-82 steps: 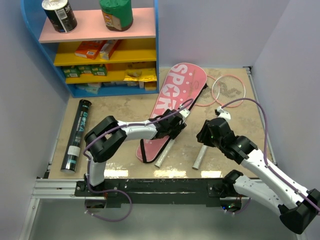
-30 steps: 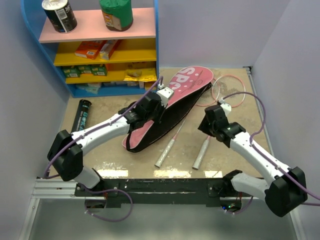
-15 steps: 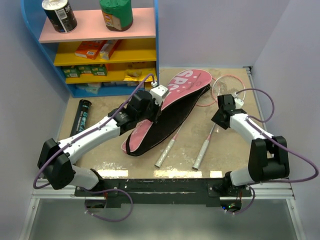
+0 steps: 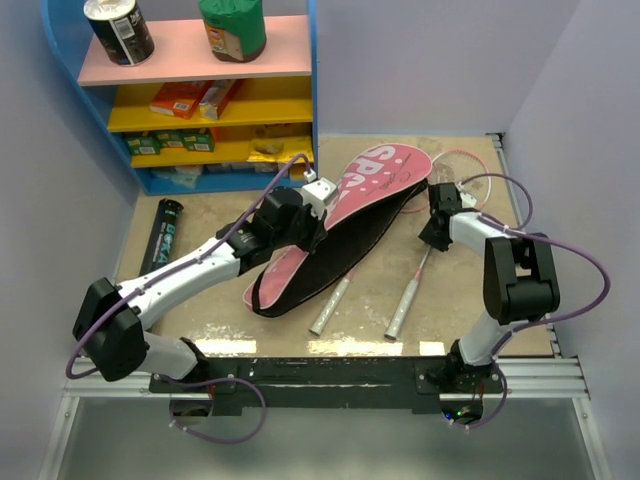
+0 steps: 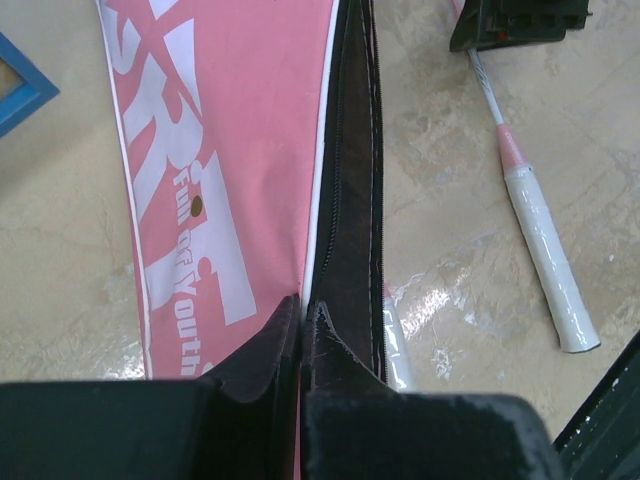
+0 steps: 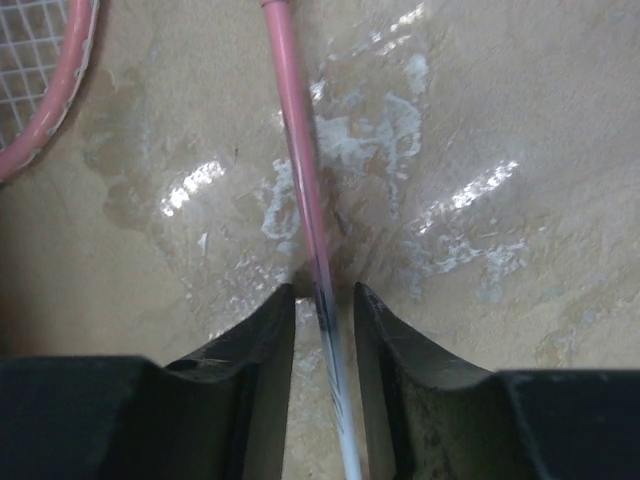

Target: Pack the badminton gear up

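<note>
The pink cover (image 4: 372,180) with white "SPORT" lies slanted mid-table, and its black-edged upper flap is lifted. My left gripper (image 4: 315,222) (image 5: 302,305) is shut on that flap's edge, with the pink face (image 5: 220,150) to its left. One racket's white handle (image 4: 330,308) sticks out from under the cover. The second racket lies to the right, showing its handle (image 4: 399,316) (image 5: 548,265), pink shaft (image 6: 295,130) and head (image 4: 462,172). My right gripper (image 4: 432,232) (image 6: 322,290) stands down at the table, open, its fingers straddling that shaft with a gap on each side. The black tube (image 4: 160,245) lies at the left.
A blue shelf unit (image 4: 312,100) with yellow and pink shelves holds snack cans and boxes at the back left. Pale walls close in on the left, back and right. A metal rail (image 4: 300,370) runs along the near edge.
My right gripper has moved up the racket shaft toward the head, and its jaws have narrowed around the shaft. The left gripper has closed on the flap and risen, lifting it.
</note>
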`<state>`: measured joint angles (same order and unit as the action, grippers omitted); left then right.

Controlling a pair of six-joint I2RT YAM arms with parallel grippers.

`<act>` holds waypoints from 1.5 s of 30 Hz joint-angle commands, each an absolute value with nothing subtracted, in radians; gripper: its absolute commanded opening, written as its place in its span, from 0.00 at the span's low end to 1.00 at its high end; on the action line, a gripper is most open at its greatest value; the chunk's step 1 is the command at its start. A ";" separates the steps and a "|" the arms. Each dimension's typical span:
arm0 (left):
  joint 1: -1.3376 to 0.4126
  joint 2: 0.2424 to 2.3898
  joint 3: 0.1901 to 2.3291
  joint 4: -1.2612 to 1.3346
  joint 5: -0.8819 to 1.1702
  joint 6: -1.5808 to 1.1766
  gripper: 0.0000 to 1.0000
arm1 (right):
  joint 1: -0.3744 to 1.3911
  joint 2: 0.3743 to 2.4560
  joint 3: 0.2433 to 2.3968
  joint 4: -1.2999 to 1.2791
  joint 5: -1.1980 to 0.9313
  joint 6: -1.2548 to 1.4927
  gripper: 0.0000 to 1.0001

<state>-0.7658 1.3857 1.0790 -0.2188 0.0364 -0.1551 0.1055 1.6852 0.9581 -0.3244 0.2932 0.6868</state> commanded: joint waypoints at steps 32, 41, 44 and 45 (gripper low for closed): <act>-0.664 1.496 1.216 -0.087 0.061 -0.265 0.00 | 0.394 1.074 0.854 -0.712 0.402 0.824 0.00; -0.663 1.569 1.290 -0.075 0.049 -0.262 0.00 | 0.597 1.005 0.871 -0.862 0.396 0.953 0.00; -0.664 1.586 1.313 -0.078 0.063 -0.267 0.00 | 0.646 1.015 0.868 -0.874 0.380 0.969 0.00; -0.664 1.589 1.316 -0.080 0.069 -0.267 0.00 | 0.673 1.022 0.871 -0.870 0.371 0.976 0.00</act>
